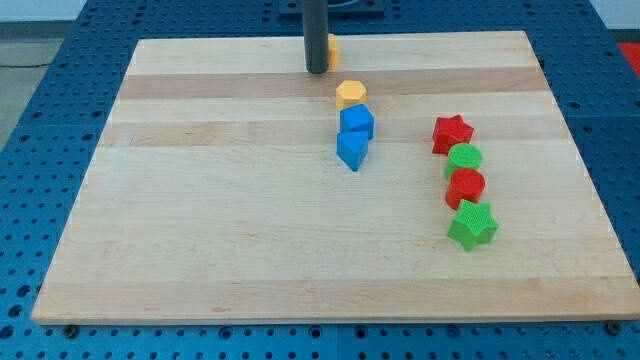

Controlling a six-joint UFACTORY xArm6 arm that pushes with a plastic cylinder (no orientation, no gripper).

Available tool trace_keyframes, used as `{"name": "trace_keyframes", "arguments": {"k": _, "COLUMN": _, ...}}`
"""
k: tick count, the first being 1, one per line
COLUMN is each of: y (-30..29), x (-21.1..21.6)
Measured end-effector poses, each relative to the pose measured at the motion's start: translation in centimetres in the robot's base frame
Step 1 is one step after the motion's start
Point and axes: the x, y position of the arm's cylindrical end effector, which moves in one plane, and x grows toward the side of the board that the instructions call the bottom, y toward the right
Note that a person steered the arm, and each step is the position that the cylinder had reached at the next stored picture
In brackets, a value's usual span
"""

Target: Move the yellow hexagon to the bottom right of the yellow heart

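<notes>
The yellow hexagon (350, 94) lies on the wooden board near the view's top centre, just above a blue cube (357, 122). A yellow block, probably the yellow heart (332, 48), sits at the board's top edge, mostly hidden behind my rod. My tip (317, 71) rests on the board just left of and above the hexagon, a short gap away, and right beside the hidden yellow block.
A blue triangular block (352, 150) touches the blue cube from below. On the view's right stand a red star (452, 133), a green cylinder (464, 159), a red cylinder (465, 187) and a green star (472, 224) in a column. The board (200, 200) sits on a blue perforated table.
</notes>
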Motion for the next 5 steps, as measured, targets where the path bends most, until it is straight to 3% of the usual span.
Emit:
{"name": "trace_keyframes", "arguments": {"k": 2, "y": -2.6, "x": 4.6}}
{"name": "trace_keyframes", "arguments": {"k": 5, "y": 1.5, "x": 10.2}}
